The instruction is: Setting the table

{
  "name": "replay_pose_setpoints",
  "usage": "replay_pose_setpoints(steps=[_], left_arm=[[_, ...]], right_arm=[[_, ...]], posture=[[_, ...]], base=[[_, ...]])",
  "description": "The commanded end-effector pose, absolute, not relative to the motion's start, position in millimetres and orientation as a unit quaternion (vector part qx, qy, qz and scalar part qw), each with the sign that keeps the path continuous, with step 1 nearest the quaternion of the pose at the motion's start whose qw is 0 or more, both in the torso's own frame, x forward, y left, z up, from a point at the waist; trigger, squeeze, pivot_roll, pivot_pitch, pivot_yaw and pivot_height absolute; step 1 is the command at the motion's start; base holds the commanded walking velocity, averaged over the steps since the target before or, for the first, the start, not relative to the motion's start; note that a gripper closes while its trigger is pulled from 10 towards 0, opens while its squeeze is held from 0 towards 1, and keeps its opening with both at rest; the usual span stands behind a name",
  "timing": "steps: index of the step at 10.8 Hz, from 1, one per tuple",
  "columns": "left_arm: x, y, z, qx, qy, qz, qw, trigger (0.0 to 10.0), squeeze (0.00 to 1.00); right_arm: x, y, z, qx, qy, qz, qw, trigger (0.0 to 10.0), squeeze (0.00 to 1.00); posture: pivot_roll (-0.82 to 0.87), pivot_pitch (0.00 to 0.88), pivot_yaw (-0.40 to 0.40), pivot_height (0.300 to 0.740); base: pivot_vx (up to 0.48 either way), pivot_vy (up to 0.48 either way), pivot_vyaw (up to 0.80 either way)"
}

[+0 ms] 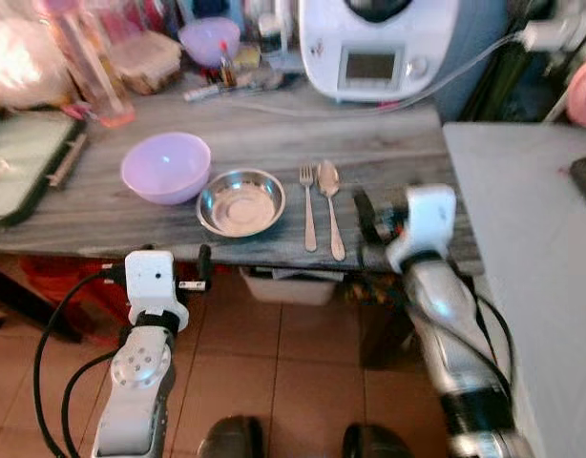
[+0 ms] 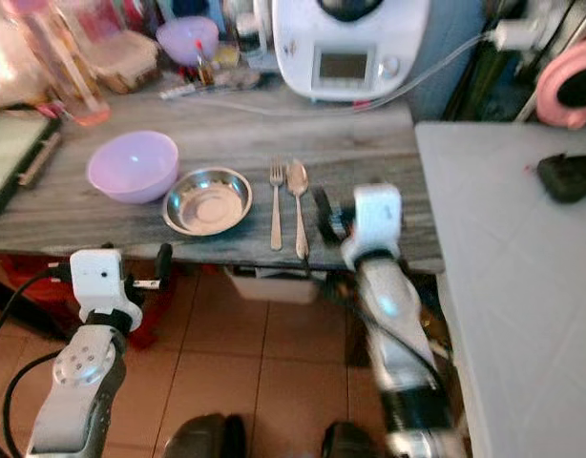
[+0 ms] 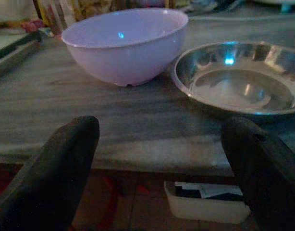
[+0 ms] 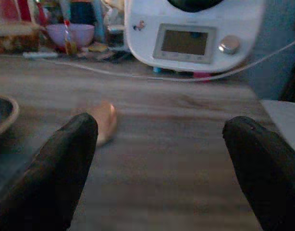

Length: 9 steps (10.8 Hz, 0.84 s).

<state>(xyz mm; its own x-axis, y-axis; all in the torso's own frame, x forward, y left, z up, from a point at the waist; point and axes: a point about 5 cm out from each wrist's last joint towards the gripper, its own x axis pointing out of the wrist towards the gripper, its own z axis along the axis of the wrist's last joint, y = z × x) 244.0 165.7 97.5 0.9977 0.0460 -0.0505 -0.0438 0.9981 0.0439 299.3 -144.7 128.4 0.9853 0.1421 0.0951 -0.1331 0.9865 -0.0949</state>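
On the grey wooden table [image 1: 388, 153] a lilac bowl [image 1: 166, 167] stands beside a shallow steel bowl [image 1: 241, 202]. Right of them a fork [image 1: 308, 205] and a spoon [image 1: 329, 200] lie side by side, handles toward me. My left gripper [image 3: 162, 139] is open, just above the table's front edge, in front of the two bowls. My right gripper [image 4: 162, 139] is open with nothing between its fingers. It hovers low over the table's front right part, just right of the spoon [image 4: 103, 122].
A white kitchen appliance [image 1: 379, 48] with a cable stands at the back, among clutter and a second lilac bowl [image 1: 209, 38]. A dark-rimmed tray [image 1: 26, 162] lies at the left. A white table [image 1: 532, 248] adjoins on the right. A white bin [image 1: 288, 284] sits under the table.
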Motion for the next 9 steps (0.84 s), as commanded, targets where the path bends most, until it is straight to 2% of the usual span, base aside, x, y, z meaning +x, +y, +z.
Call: replay_pose_setpoints(steps=[1,4,6,7,9], left_arm=[[244,168,96,0.024,0.027,0.028,0.999,10.0,0.0],[255,169,99,0.026,0.013,0.026,0.999,10.0,0.0],[257,157,101,0.018,0.006,0.016,1.0,10.0,0.0],[251,162,99,0.018,0.009,0.028,0.999,10.0,0.0],[248,161,101,0.02,0.004,0.03,0.999,10.0,0.0]], right_arm=[[295,-141,138,-0.054,-0.08,0.076,0.992,10.0,1.0],[284,-143,137,-0.047,-0.088,0.053,0.994,10.0,1.0],[283,-147,140,-0.071,-0.09,0.056,0.992,10.0,0.98],[284,-150,141,-0.077,-0.087,0.049,0.992,10.0,0.0],[284,-151,138,-0.077,-0.076,0.047,0.993,10.0,0.0]], posture=[[0.06,0.004,0.079,0.74],[0.02,0.0,0.083,0.74],[0.02,0.007,0.066,0.74],[0.03,0.014,0.055,0.74],[0.04,0.022,0.047,0.74]], base=[[0.0,0.0,0.0],[0.0,0.0,0.0],[0.0,0.0,0.0],[0.0,0.0,0.0],[0.0,0.0,0.0]])
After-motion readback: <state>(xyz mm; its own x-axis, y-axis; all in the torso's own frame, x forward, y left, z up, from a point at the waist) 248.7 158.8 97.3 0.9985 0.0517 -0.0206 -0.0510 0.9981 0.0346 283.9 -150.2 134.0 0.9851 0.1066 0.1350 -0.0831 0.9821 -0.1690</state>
